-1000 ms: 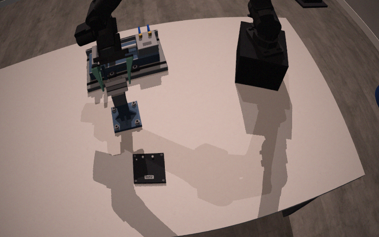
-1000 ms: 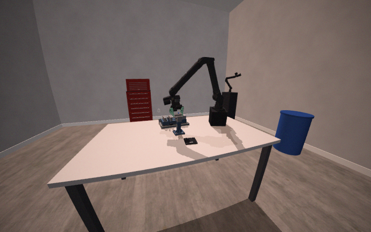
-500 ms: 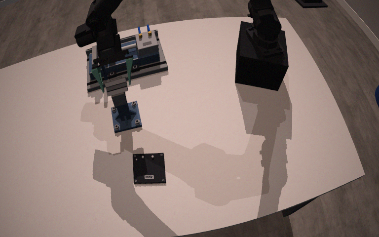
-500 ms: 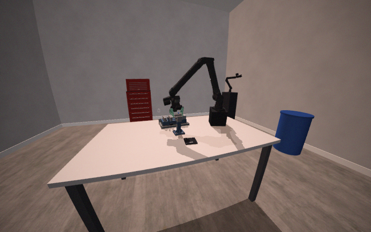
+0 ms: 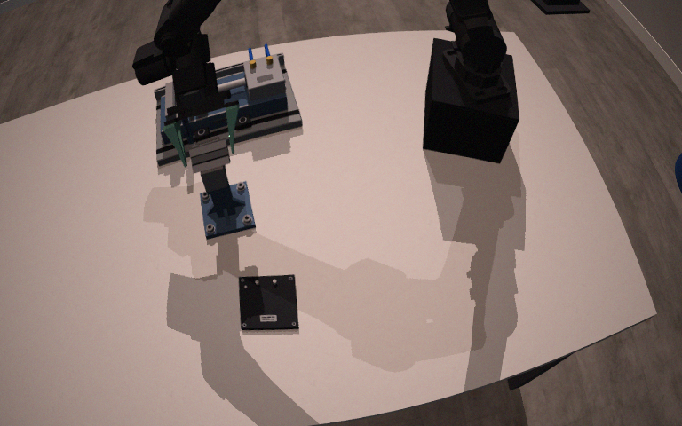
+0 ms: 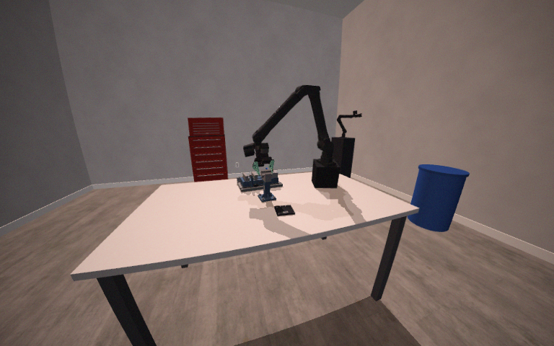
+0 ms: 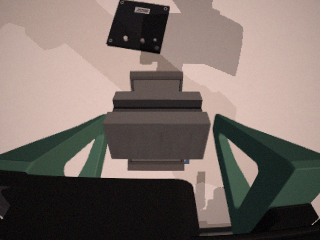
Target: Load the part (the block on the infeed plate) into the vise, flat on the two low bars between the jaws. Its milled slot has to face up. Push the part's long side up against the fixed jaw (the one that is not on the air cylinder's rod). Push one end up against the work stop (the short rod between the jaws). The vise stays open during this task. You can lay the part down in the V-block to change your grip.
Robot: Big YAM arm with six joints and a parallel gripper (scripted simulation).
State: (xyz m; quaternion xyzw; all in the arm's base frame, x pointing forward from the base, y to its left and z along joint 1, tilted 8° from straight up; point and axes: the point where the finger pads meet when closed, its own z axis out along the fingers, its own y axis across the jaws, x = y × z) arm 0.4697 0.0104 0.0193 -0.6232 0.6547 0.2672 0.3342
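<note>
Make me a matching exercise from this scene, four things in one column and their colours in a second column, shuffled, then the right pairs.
Things:
1. square infeed plate
2. gripper fingers
3. round barrel beside the table
4. tool chest by the wall

Colours:
A. red
B. green
C. black
D. blue

Pairs: 1-C, 2-B, 3-D, 4-A
</note>
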